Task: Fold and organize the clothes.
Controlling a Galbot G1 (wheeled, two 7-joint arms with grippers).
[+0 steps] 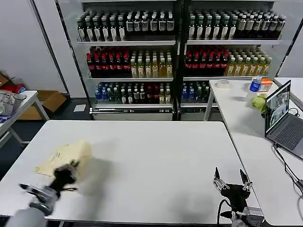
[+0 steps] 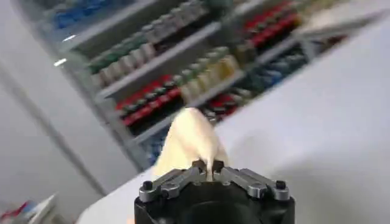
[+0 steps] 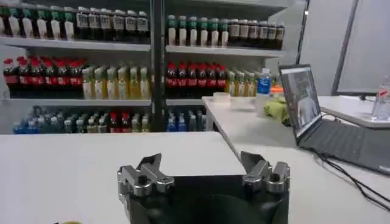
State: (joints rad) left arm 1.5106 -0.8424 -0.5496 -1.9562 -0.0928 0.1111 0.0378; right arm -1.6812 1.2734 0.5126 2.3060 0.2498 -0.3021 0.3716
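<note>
The clothes are one pale cream-yellow shirt (image 1: 64, 155), bunched on the left part of the white table (image 1: 156, 165). My left gripper (image 1: 67, 171) is at the shirt's near edge, shut on a pinch of the fabric. In the left wrist view the shirt (image 2: 190, 139) rises as a cream fold from between the closed fingertips of the left gripper (image 2: 208, 165). My right gripper (image 1: 231, 179) hovers open near the table's front right corner, far from the shirt. The right wrist view shows the right gripper (image 3: 202, 165) with its jaws wide apart and only bare table between them.
A second white table (image 1: 246, 118) at the right carries an open laptop (image 1: 283, 118), a yellow-green cloth bundle (image 1: 259, 101) and a bottle (image 1: 255, 84). Drink shelves (image 1: 175, 56) stand behind. A side table (image 1: 19, 106) with a grey-white heap (image 1: 7, 101) is at far left.
</note>
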